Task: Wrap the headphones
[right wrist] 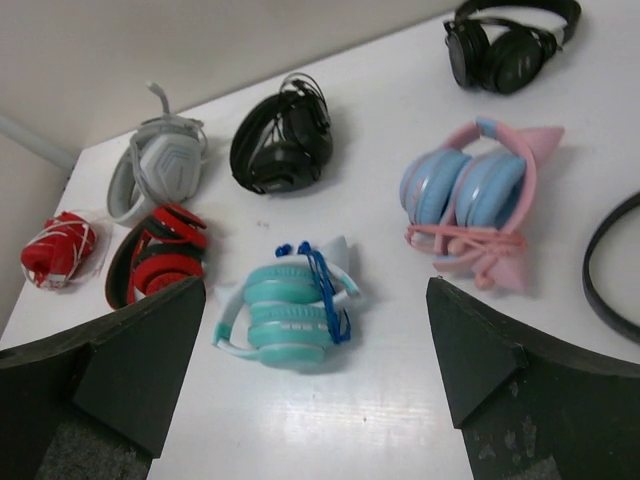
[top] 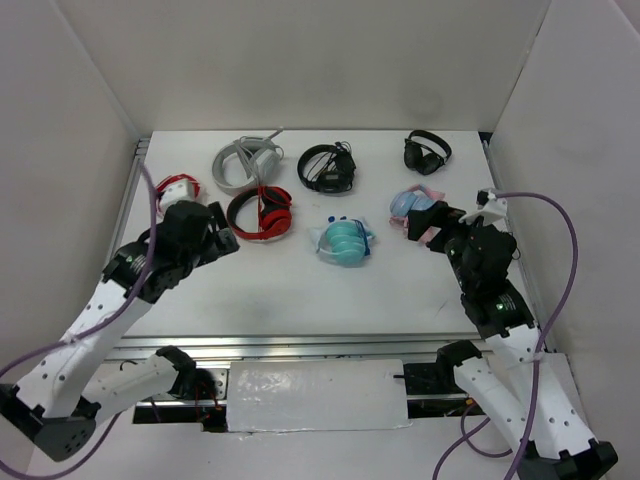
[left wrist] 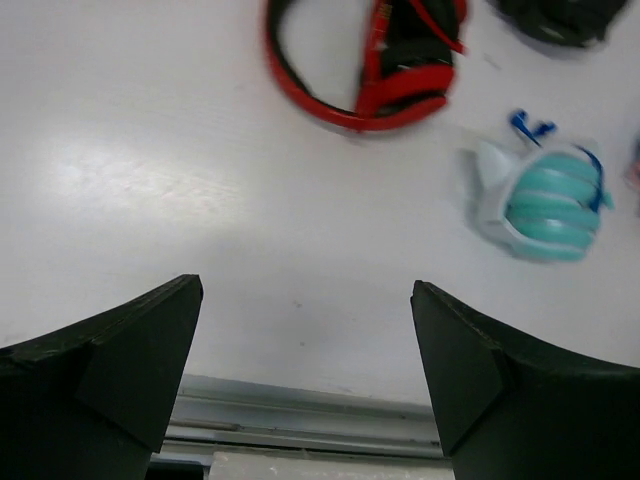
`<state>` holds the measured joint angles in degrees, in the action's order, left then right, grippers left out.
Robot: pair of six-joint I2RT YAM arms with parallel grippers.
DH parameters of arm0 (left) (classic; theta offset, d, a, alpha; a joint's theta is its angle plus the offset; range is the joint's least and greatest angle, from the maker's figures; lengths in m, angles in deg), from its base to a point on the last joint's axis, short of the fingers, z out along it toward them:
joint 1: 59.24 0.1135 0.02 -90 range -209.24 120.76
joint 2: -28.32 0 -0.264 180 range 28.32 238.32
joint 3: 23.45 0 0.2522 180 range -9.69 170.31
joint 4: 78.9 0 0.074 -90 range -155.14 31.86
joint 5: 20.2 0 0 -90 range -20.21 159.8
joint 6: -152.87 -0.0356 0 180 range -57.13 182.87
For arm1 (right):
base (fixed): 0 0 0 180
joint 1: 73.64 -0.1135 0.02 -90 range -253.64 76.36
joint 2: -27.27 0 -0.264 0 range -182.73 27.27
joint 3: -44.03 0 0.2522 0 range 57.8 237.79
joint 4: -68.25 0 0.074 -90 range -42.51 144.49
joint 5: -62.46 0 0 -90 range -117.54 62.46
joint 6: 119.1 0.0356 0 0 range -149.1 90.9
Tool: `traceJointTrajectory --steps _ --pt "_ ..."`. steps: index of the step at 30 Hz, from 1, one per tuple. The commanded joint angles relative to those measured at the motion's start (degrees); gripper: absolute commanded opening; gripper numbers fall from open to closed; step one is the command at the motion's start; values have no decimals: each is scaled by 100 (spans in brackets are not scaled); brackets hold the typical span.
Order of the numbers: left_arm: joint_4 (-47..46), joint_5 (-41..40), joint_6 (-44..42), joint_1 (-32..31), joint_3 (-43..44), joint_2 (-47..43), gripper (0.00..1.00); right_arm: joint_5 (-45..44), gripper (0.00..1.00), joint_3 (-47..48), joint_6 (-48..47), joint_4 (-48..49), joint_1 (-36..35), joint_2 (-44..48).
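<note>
Risk: a descending gripper may snag the thin blue cable (right wrist: 322, 292) and pull its turns loose, or bump the red-and-black headphones (top: 262, 213) nearby. The headphones (top: 345, 242) lie at the middle of the counter (top: 280, 295), teal cups folded together and the cable looped across them. On the left gripper (left wrist: 305, 290) and right gripper (top: 425, 224), the jaws are released and empty.

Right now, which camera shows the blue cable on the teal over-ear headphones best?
The right wrist view. There the blue cable is sharp, wound across the round padded cups of the teal headphones. The left wrist view shows only blurred blue bits; the top view shows the headphones small, the cable barely visible.
</note>
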<state>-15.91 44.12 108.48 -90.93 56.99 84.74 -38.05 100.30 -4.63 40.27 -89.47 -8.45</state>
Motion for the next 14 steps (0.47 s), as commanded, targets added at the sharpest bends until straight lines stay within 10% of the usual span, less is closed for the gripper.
traceJointTrajectory --steps 1,14 --pt "657 -641 1089 346 -400 -376 99 -136 100 -285 400 -599 63 355" --pt "737 -667 898 1059 -559 -1204 99 -57 100 -453 515 -1057 160 777"
